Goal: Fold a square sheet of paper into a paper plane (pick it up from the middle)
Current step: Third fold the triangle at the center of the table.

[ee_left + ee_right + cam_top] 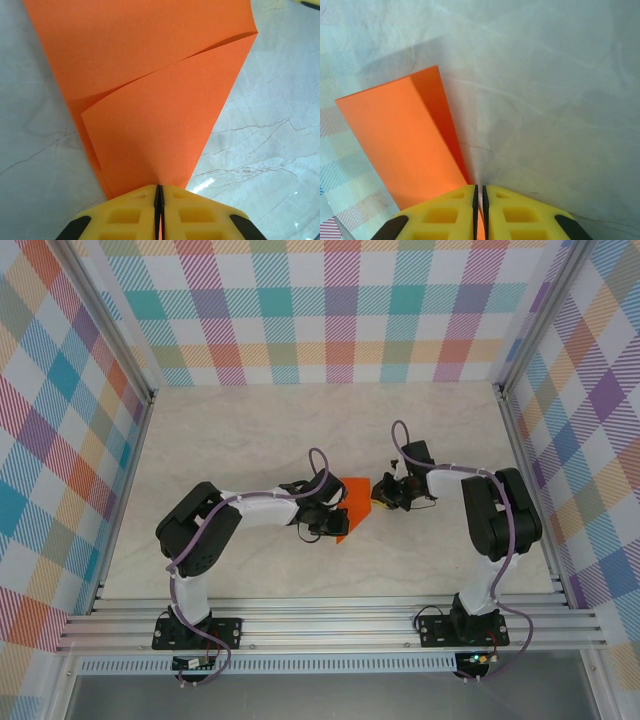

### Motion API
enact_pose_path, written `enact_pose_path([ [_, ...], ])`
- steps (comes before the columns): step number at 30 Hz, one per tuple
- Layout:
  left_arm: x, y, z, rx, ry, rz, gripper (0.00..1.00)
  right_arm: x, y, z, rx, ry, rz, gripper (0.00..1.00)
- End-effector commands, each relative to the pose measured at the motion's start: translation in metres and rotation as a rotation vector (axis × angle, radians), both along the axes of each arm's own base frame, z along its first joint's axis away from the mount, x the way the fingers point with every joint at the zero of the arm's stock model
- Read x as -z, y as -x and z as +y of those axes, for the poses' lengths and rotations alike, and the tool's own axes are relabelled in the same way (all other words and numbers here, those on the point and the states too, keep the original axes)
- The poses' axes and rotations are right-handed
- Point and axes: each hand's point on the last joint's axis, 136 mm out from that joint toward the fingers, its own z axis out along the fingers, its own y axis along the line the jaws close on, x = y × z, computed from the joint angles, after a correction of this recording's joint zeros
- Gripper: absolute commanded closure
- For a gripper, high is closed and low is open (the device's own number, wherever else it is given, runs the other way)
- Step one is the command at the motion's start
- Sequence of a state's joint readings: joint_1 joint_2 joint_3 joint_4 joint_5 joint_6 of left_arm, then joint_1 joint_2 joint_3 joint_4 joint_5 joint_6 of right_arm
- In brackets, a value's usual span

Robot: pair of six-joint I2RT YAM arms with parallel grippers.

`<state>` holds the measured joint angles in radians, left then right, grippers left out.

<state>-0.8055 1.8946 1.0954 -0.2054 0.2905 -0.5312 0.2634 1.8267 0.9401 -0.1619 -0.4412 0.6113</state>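
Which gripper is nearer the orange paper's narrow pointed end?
Left. The left gripper is shut on the orange paper at that pointed end; the right gripper is shut on its wider end.

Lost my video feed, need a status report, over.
Left gripper shut on orange paper. Right gripper shut on its other side. Paper partly folded. No obstruction seen.

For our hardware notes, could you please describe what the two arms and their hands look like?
The left arm and right arm have bulky black joints, white links and looping lilac cables. The left hand and right hand have yellow fingers with rectangular recessed pockets and black corner patches.
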Motion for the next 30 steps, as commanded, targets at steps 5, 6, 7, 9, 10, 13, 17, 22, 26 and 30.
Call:
enact_pose_path([
  [5,0.027,0.026,0.028,0.006,-0.135,0.089,0.89,-0.037,0.011,0.017,-0.074,-0.157,-0.066,0.83],
  [6,0.027,0.025,0.027,0.005,-0.134,0.088,0.89,-0.039,0.016,0.022,-0.086,-0.182,-0.060,0.83],
  [7,0.027,0.025,0.027,0.006,-0.134,0.090,0.89,-0.039,0.021,0.028,-0.101,-0.198,-0.054,0.83],
  [9,0.026,0.025,0.027,0.006,-0.134,0.090,0.89,-0.038,0.033,0.041,-0.143,-0.226,-0.033,0.83],
  [10,0.026,0.025,0.026,0.006,-0.134,0.090,0.89,-0.037,0.039,0.048,-0.166,-0.234,-0.023,0.83],
  [13,0.025,0.023,0.025,0.009,-0.129,0.086,0.89,-0.023,0.049,0.050,-0.166,-0.182,0.002,0.83],
  [17,0.024,0.023,0.024,0.010,-0.127,0.087,0.89,0.001,0.051,0.035,-0.132,-0.077,0.026,0.83],
  [22,0.025,0.026,0.027,0.015,-0.132,0.091,0.89,0.015,0.039,0.018,-0.096,0.015,0.032,0.84],
  [26,0.025,0.028,0.030,0.013,-0.135,0.088,0.89,0.011,0.023,0.008,-0.063,0.019,0.011,0.84],
  [30,0.026,0.029,0.031,0.011,-0.136,0.089,0.89,0.001,0.010,-0.001,-0.041,0.030,-0.007,0.83],
])
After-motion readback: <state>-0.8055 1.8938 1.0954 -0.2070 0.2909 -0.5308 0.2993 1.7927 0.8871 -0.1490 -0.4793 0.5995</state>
